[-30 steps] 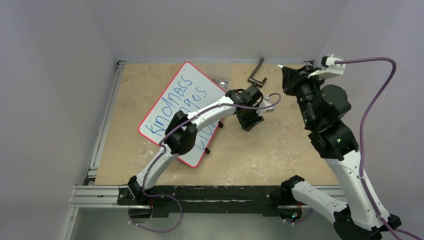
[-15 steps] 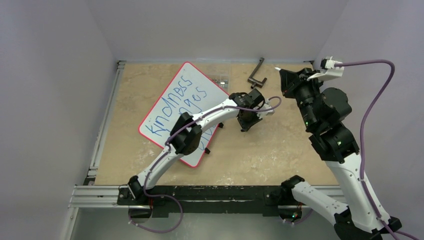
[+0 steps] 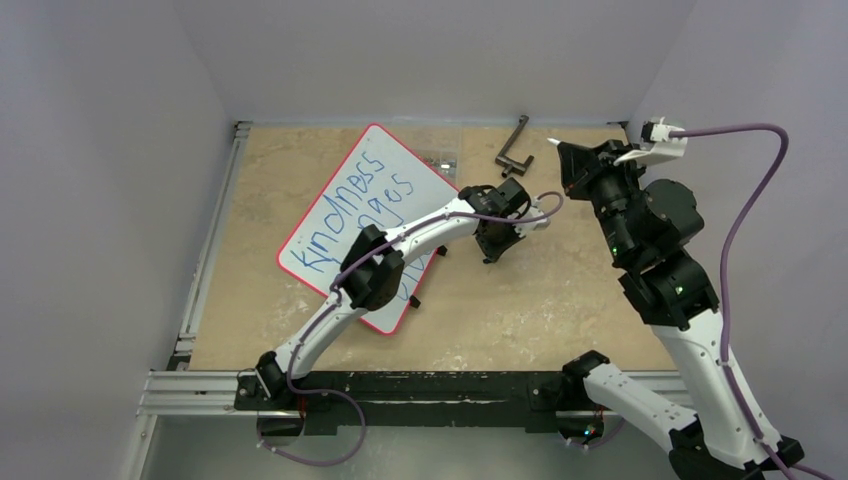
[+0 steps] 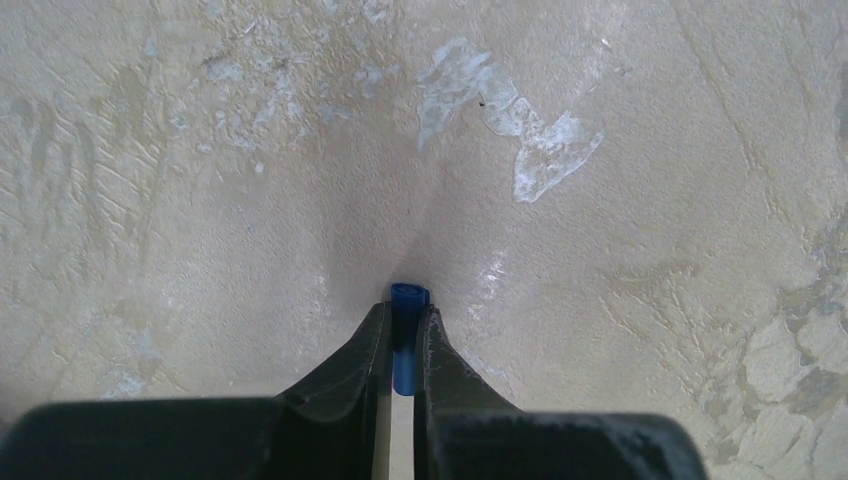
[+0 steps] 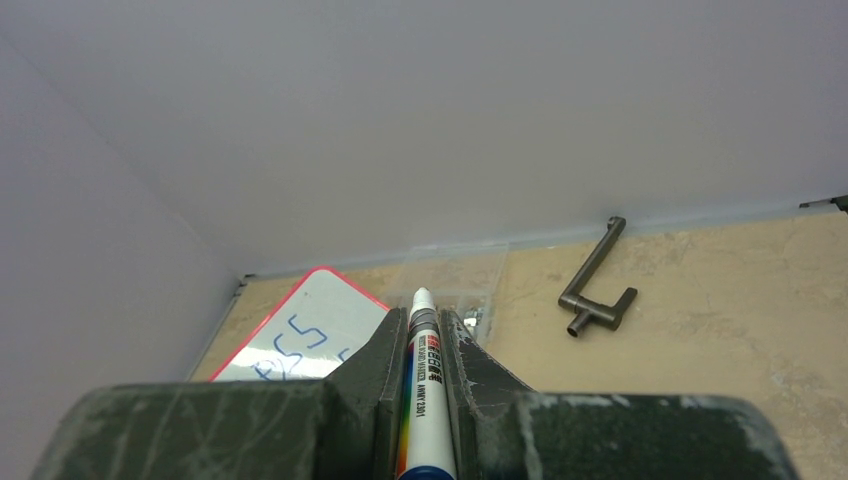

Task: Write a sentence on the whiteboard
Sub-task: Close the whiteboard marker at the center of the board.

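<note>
L jaws are pinched shut on a small blue cap (image 4: 408, 335), low over bare table (image 4: 620, 180), just R of the whiteboard (image 3: 398, 160). R jaws are closed narrow on the marker (image 5: 425, 400), held up in the air toward the back R corner w/ its white tip bare. The board lies slanted on the L-centre of the table, and the sentence (image 3: 345, 215) fills it in blue, w/ its lower part hidden under the L arm (image 3: 420, 225). The writing looks done, so the step is prob. recapping. Next: bring cap & tip together mid-air, axes lined up, since the two are well apart now. Watch the metal crank (image 3: 514, 145) on the table between them, the clear box (image 3: 437, 157) by the board's far corner, & the L arm brushing wet ink.
</note>
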`<action>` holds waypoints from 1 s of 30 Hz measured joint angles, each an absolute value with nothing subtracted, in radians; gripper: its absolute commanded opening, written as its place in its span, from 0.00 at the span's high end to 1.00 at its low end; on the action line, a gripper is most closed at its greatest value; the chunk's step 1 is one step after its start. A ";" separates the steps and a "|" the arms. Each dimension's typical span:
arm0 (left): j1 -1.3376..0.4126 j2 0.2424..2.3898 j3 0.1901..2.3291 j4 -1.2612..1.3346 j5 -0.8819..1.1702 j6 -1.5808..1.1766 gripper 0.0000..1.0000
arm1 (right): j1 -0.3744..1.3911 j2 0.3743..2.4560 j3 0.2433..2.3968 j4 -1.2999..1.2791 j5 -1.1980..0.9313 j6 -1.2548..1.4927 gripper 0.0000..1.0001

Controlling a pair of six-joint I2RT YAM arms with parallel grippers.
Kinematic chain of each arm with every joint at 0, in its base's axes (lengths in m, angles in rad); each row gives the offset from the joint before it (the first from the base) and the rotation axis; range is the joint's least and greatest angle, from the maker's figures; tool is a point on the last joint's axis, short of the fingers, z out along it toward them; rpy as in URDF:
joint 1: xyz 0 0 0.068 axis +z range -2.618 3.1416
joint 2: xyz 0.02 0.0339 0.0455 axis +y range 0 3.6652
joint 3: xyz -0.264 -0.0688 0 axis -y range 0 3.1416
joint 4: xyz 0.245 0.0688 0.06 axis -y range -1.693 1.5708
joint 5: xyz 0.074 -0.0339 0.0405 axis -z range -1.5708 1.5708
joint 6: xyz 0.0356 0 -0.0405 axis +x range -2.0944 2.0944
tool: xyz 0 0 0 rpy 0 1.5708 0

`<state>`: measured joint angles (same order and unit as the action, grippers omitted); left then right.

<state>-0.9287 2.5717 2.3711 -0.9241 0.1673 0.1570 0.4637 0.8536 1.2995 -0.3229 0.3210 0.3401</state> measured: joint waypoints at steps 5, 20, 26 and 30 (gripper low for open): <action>-0.925 2.547 2.321 -0.880 0.211 0.112 1.00 | 0.464 0.830 1.292 -0.324 0.320 0.345 1.00; -0.759 1.861 1.773 -0.385 0.460 -0.395 1.00 | 0.464 0.691 1.188 -0.163 0.252 0.412 1.00; -0.603 1.550 1.415 0.064 0.474 -0.736 1.00 | 0.464 0.641 1.035 -0.007 0.176 0.507 1.00; -0.544 1.442 1.217 0.259 0.419 -0.968 1.00 | 0.463 0.665 0.939 0.120 0.079 0.532 1.00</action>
